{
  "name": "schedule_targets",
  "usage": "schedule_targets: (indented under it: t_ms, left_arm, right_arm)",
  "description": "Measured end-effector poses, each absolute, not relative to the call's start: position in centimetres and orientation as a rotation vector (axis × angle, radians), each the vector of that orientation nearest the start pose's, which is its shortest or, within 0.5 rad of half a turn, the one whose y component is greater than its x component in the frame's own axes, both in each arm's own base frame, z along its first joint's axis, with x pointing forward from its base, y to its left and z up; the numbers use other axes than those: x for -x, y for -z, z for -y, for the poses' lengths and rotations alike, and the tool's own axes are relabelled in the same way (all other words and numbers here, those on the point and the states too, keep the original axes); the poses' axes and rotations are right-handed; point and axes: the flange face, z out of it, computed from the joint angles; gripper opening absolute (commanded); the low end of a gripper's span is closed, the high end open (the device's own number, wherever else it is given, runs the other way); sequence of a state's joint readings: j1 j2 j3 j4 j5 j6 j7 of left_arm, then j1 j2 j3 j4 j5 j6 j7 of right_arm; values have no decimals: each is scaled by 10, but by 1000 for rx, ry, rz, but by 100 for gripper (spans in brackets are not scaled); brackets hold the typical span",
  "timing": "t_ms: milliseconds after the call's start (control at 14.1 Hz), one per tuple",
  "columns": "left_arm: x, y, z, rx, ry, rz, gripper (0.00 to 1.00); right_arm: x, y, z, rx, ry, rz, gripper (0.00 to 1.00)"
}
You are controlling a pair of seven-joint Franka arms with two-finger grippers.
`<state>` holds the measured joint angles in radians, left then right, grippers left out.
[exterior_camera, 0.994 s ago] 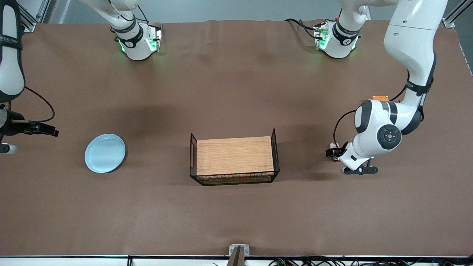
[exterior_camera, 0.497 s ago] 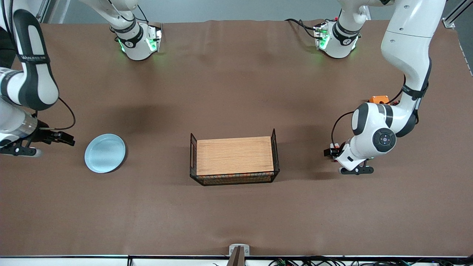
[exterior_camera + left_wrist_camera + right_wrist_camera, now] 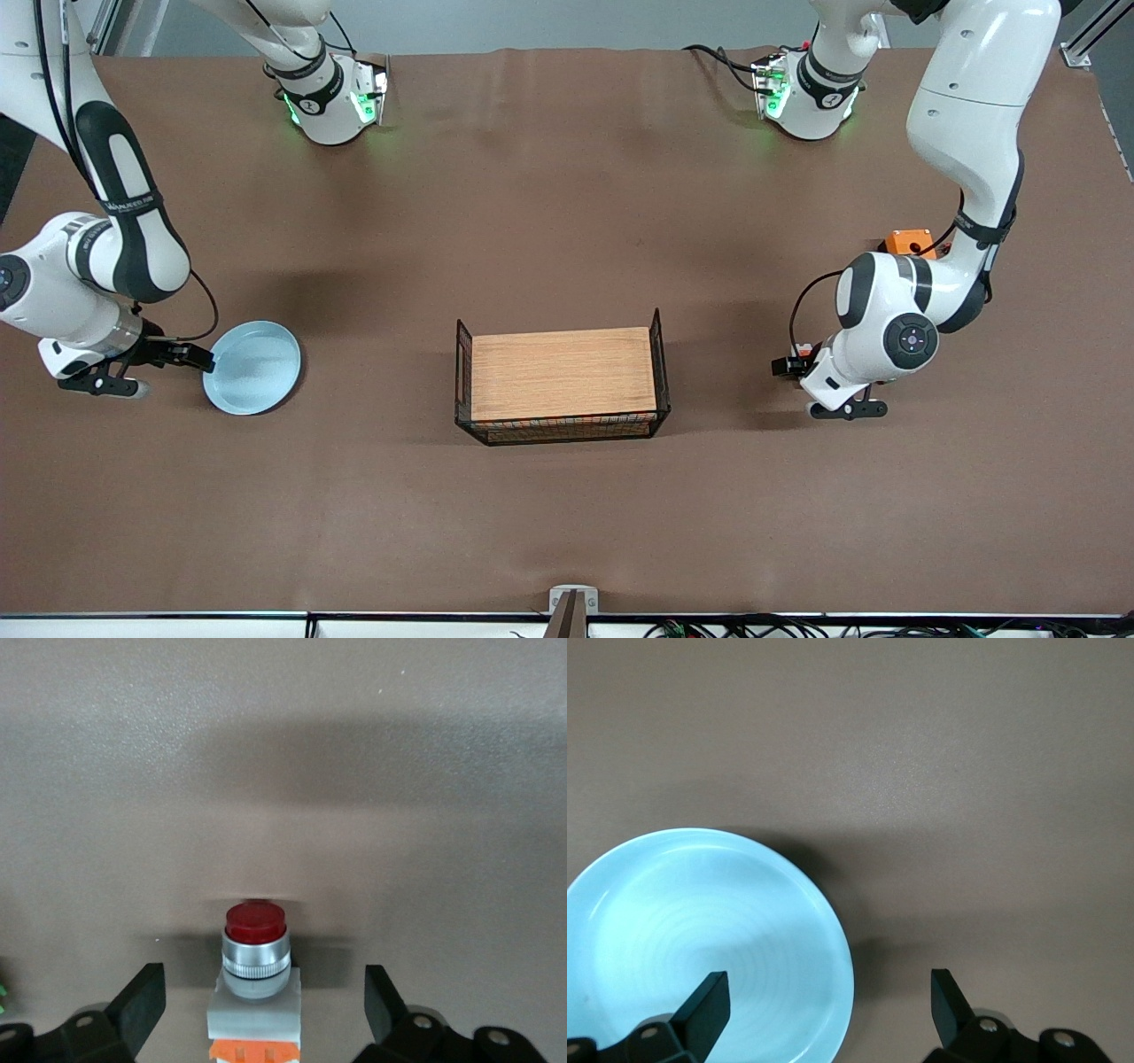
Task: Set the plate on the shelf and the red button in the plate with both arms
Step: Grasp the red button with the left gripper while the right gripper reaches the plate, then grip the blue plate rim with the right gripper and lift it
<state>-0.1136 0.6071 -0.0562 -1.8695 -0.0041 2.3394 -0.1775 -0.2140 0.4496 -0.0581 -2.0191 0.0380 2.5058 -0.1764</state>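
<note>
The pale blue plate (image 3: 252, 368) lies on the brown table toward the right arm's end. My right gripper (image 3: 193, 356) is open at the plate's edge; in the right wrist view its fingers (image 3: 707, 1003) straddle the rim of the plate (image 3: 700, 939), one over the dish and one over bare table. The red button (image 3: 255, 967), a white block with an orange patch and a red round tip, stands on the table toward the left arm's end and shows faintly in the front view (image 3: 803, 352). My left gripper (image 3: 784, 365) is open around it, fingers (image 3: 142, 1005) apart from its sides.
A black wire basket (image 3: 567, 430) holding a wooden board sits mid-table. A square orange box (image 3: 908, 241) with a hole lies beside the left arm's forearm, farther from the front camera than the button.
My right arm has swung in from the table's end and brought its gripper to the plate's edge. My left gripper has come down slightly, staying around the button.
</note>
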Motion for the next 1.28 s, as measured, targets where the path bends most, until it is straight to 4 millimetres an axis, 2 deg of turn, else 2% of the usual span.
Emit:
schedule_targets:
  t_ms: [355,568,852,923,1207,1278]
  left_arm:
    - [-613,-176,104,3145,-223,29,40]
    - [-613,-176,104,3145,-223,29,33]
    - [-614,-177,104,3145,-222,29,33]
    - [-614,-177,104,3145,-222,29,33]
    - [-614,-177,104,3145,-219,30,34]
    - [-616,-180,103,3147,-209,32,34]
  right_arm:
    - [-581,-203,174,3144,45,-225,99]
    - [-579,-195,179,3141,32,-239,100]
    - [-578,-189,178,3139,19,-219,99]
    - [-578,-188,177,3140,15,-195,95]
    - [-576,-184,177,3138,-7,-160,60]
    - [-575,-182,176,3136,-16,-159,56]
